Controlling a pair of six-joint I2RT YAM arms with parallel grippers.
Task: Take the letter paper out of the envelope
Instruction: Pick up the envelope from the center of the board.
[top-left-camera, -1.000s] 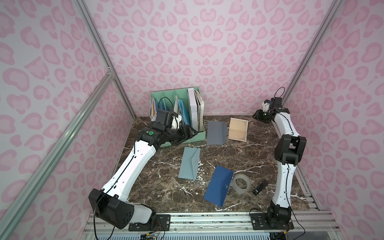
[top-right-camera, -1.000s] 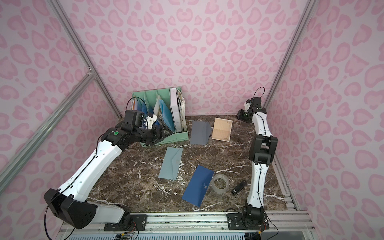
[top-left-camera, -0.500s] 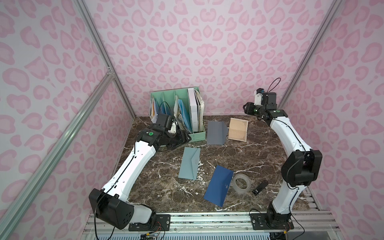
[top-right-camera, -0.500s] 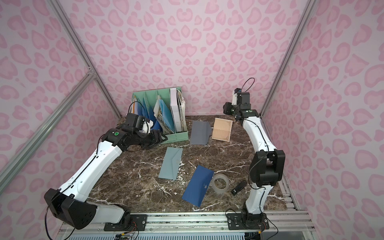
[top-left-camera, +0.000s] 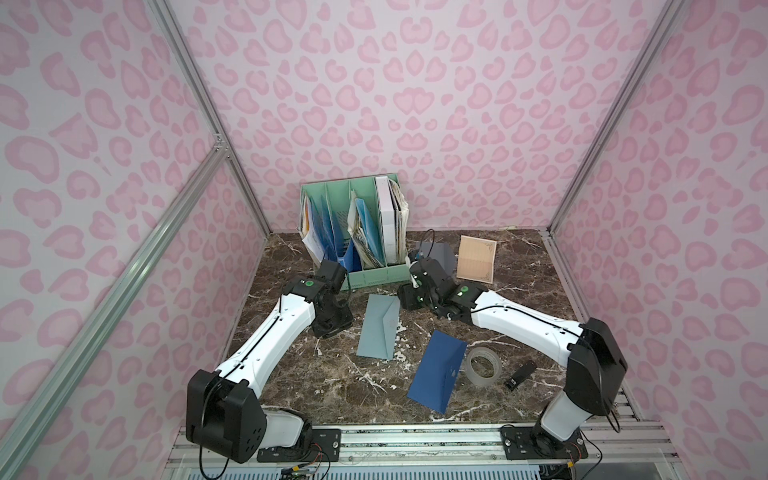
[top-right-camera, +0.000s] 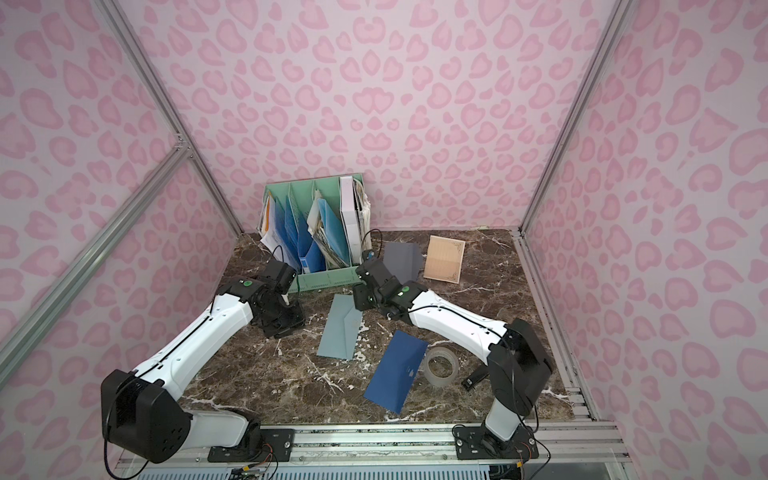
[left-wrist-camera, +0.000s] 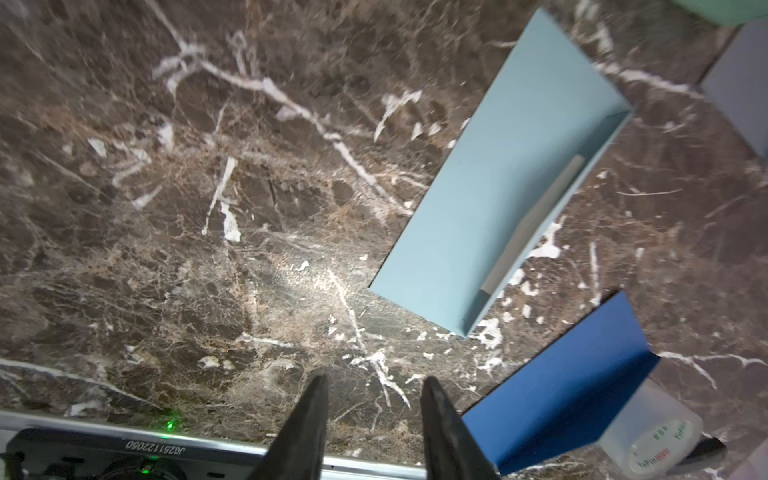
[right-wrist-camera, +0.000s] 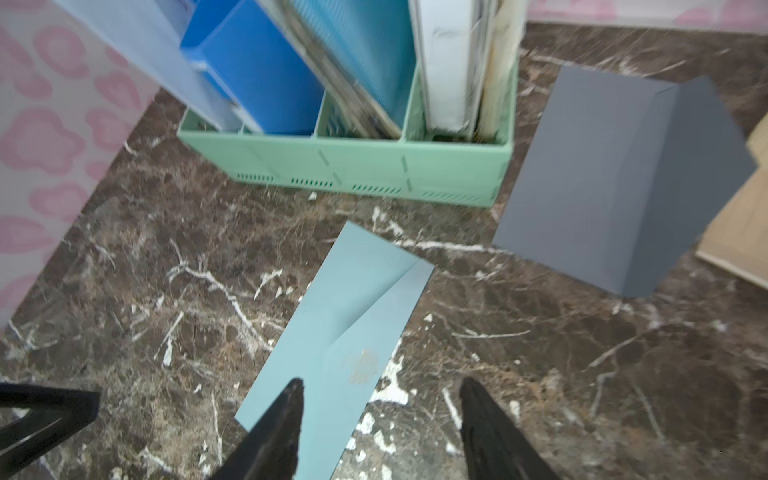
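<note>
1. Three envelopes lie flat on the marble desk (top-left-camera: 332, 386): a light blue envelope (top-left-camera: 380, 326), a dark blue envelope (top-left-camera: 437, 376) and a grey envelope (top-left-camera: 442, 255).
2. The light blue envelope lies between the two sets of fingers, its pointed flap partly raised, with a faint gold mark on its outer face.
3. The left fingers (left-wrist-camera: 307, 424) stand a little apart with nothing between them. Their tips point at bare desk just beside that envelope's long edge, clear of it.
4. The right fingers (right-wrist-camera: 282, 424) are spread wide and empty, poised over the flap side of the light blue envelope. Whether a tip touches the paper I cannot tell.
5. In the left wrist view a pale strip shows along the envelope's long edge farther from the left fingers. Whether that is the letter paper I cannot tell.
6. A tan letter sheet (top-left-camera: 476, 259) with printed corner ornaments lies in the open beyond the right fingers, just beside the grey envelope.
7. A green file organiser (top-left-camera: 374, 276) packed with folders stands beyond both sets of fingers.
8. A clear tape roll (top-left-camera: 483, 366) sits against the dark blue envelope, with a small black object (top-left-camera: 519, 375) near it, both well apart from either set of fingers.
</note>
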